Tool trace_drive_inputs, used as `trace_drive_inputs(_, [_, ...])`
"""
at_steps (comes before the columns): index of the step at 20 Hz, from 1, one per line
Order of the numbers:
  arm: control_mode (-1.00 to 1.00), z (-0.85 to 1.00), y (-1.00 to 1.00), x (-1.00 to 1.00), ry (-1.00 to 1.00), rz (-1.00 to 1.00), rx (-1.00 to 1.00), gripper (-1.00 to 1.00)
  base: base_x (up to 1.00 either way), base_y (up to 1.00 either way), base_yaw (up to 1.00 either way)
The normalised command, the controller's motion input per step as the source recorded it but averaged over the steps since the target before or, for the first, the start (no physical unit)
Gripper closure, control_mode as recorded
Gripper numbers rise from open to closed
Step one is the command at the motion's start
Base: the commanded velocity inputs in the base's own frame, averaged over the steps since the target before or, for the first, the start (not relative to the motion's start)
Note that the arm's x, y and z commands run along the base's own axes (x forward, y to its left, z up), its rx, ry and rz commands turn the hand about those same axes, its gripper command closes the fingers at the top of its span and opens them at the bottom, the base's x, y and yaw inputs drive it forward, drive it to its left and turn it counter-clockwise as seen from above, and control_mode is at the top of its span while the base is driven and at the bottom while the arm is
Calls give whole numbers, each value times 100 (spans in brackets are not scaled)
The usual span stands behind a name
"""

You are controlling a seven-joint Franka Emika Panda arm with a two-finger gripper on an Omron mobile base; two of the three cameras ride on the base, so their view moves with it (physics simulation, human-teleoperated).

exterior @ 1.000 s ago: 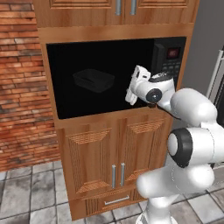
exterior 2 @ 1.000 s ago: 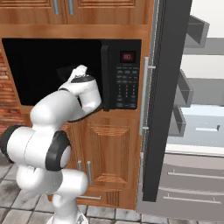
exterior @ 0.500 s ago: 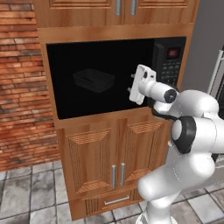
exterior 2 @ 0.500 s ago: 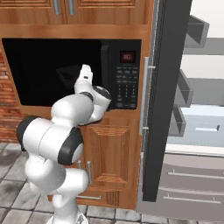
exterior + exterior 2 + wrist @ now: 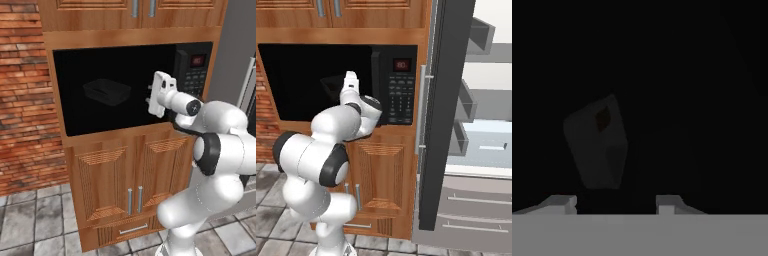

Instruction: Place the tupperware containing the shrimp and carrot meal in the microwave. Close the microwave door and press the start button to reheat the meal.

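The microwave (image 5: 115,90) (image 5: 316,75) is set into wooden cabinetry, and the microwave door (image 5: 100,115) looks shut, its black bar handle (image 5: 178,75) (image 5: 375,85) upright beside the keypad (image 5: 194,77) (image 5: 401,97). Through the dark glass the tupperware (image 5: 106,91) (image 5: 597,147) shows as a dim grey tub. A faint orange spot of the shrimp and carrot meal (image 5: 602,119) lies inside it. My gripper (image 5: 149,98) (image 5: 349,76) (image 5: 616,202) points straight at the glass, just left of the handle. Its jaws stand open and empty.
The tall grey fridge door (image 5: 445,110) stands open right beside the keypad, with shelf bins (image 5: 466,102) behind it. Wooden cabinet doors (image 5: 135,175) sit below the microwave. A brick wall (image 5: 25,100) is on the left.
The hand has turned from a tilt to face the glass squarely and stayed near the handle, while the elbow has swung. The microwave and tub have not moved.
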Motion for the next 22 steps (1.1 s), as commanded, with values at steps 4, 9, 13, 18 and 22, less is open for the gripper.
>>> trace_drive_inputs(4, [-100,61,37,-20,15,0,-26,-100,0,0,0])
trace_drive_inputs(9, [-100,48,14,-84,10,0,-18,-100,0,0,0])
trace_drive_inputs(13, [-100,31,-4,-100,9,-1,-10,-100,0,0,0])
trace_drive_inputs(18, [-100,19,-43,-93,5,-12,-1,-100,0,0,0])
trace_drive_inputs(22, [-100,0,-73,-90,8,-20,0,-100,0,0,0])
